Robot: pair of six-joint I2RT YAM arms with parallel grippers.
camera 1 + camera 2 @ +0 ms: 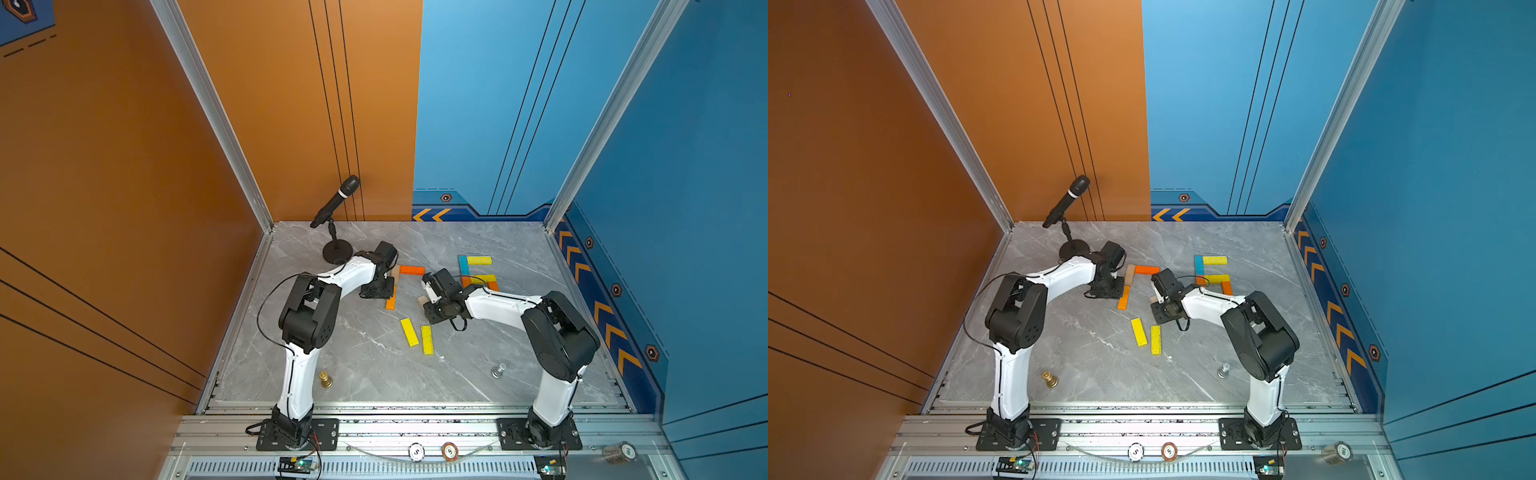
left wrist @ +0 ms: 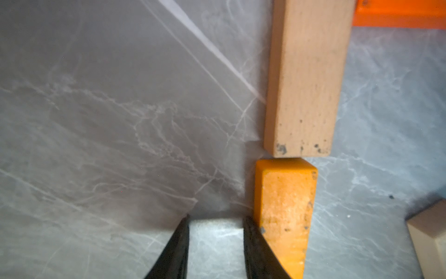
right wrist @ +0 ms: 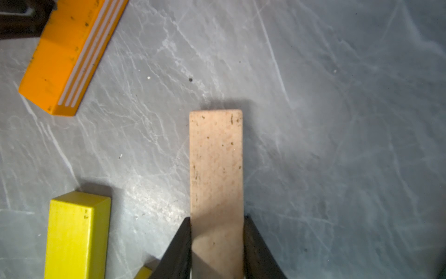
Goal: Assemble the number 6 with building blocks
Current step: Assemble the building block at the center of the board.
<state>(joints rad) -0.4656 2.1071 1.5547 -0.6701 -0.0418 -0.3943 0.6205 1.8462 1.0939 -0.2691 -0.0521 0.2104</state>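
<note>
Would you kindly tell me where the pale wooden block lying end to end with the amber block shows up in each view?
In both top views: the pale wooden block lies just beyond the amber block.
Left wrist: the same block, past the amber block's end.
Right wrist: not in it; the held pale block in the right gripper is another.
Shared landmark: the amber block, seen in the right wrist view too.

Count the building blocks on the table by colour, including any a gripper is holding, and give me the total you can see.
Yellow block: 4
Orange block: 4
Pale wood block: 2
Blue block: 1
Total in view: 11
</note>
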